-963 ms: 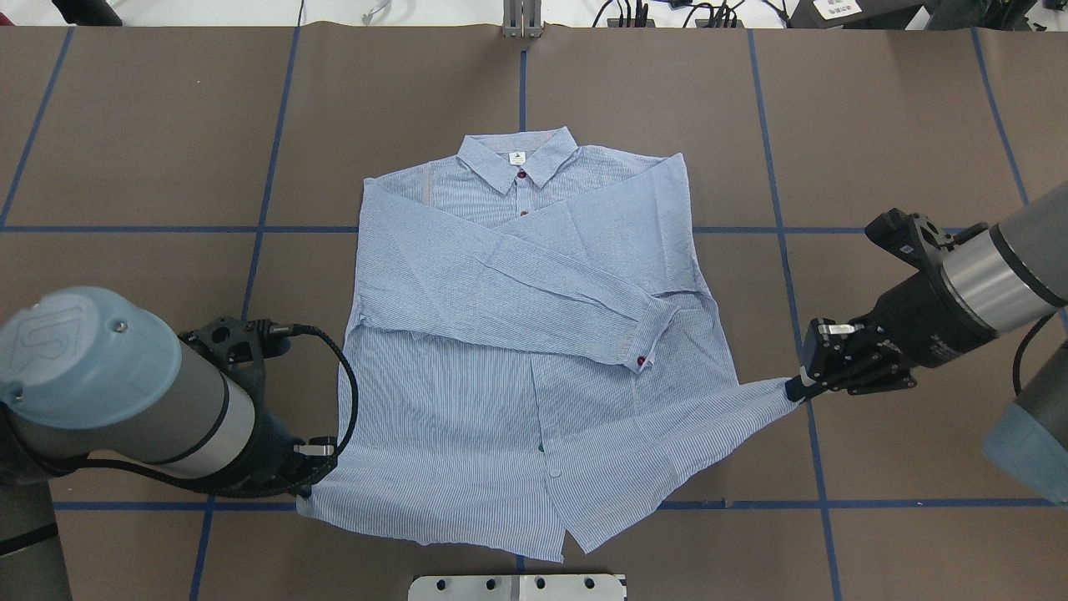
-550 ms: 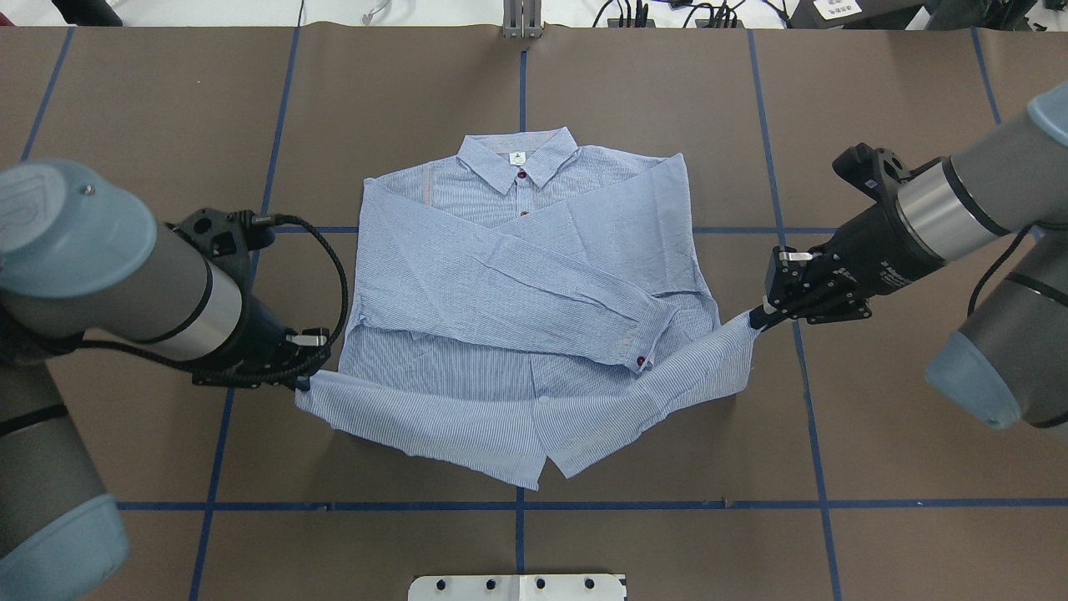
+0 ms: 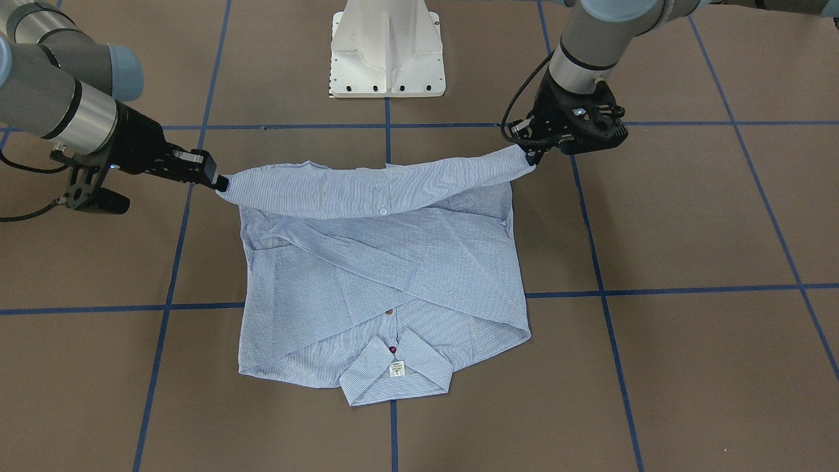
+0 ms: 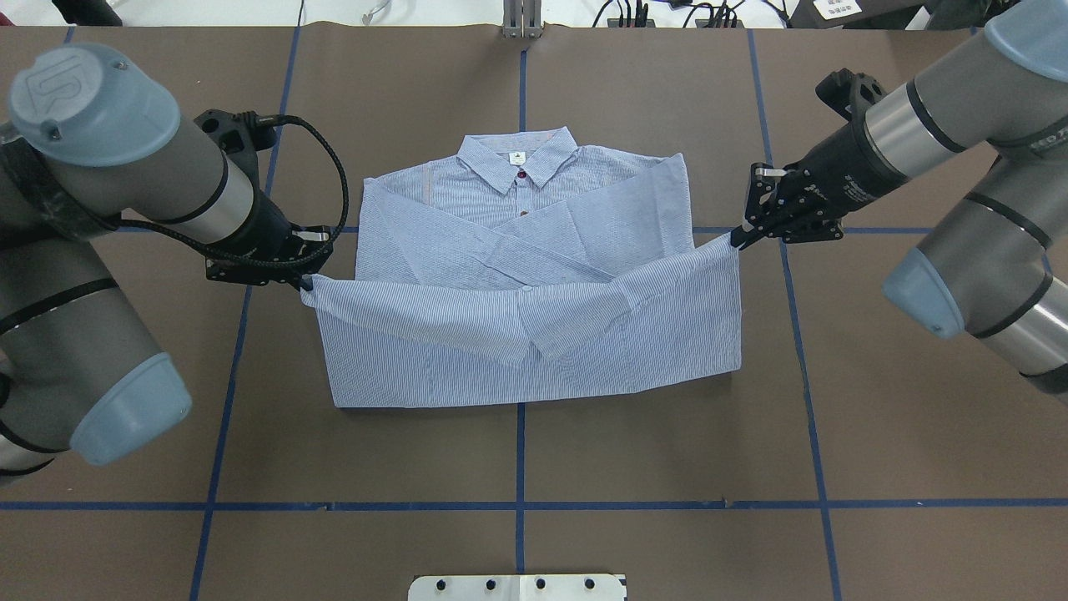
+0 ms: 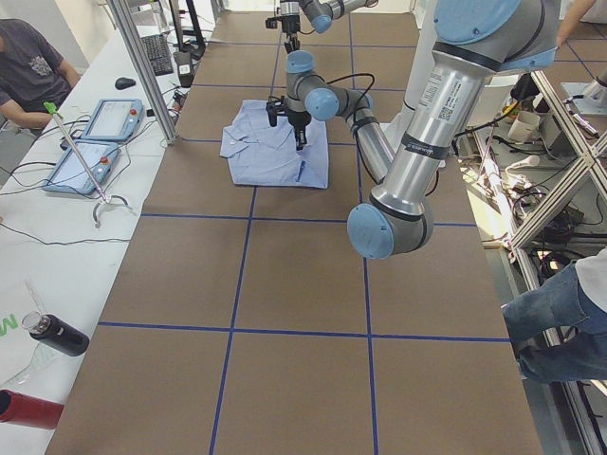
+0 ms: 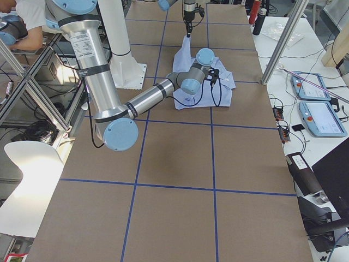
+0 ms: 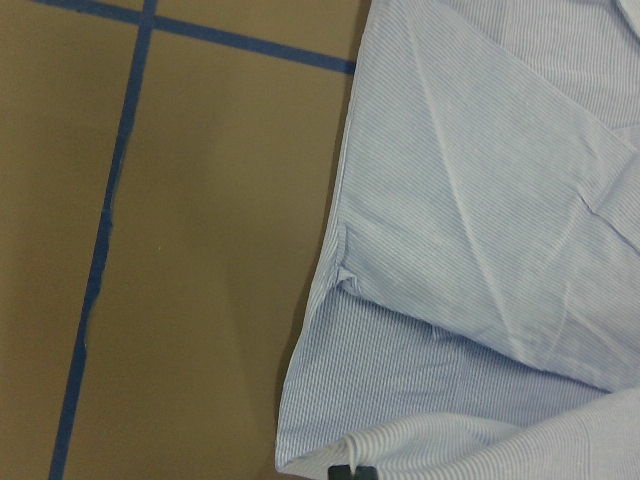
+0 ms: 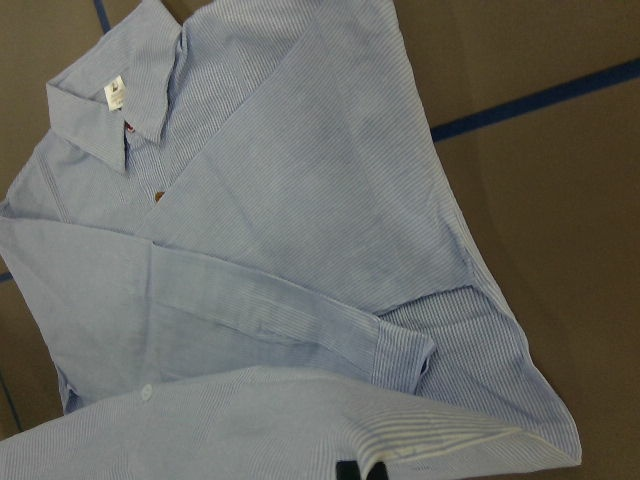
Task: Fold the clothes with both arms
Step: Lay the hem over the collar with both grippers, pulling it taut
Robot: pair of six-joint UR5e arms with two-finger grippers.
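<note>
The light blue striped shirt lies face up on the brown table, collar at the far side and sleeves folded across the chest. Its lower part is doubled over, and the hem edge hangs stretched between both grippers above the shirt's middle. My left gripper is shut on the hem's left corner. My right gripper is shut on the right corner. The front-facing view shows the shirt, the left gripper and the right gripper. The left wrist view shows pinched cloth; so does the right wrist view.
The white pedestal base stands at the robot's side of the table, its plate edge well clear of the shirt. Blue tape lines grid the brown surface. Tablets and bottles lie on the side bench beside a seated operator.
Both grippers have carried the hem corners away from the robot toward the collar. The shirt's lower part is now held up in the air, not yet laid over the sleeve cuffs.
</note>
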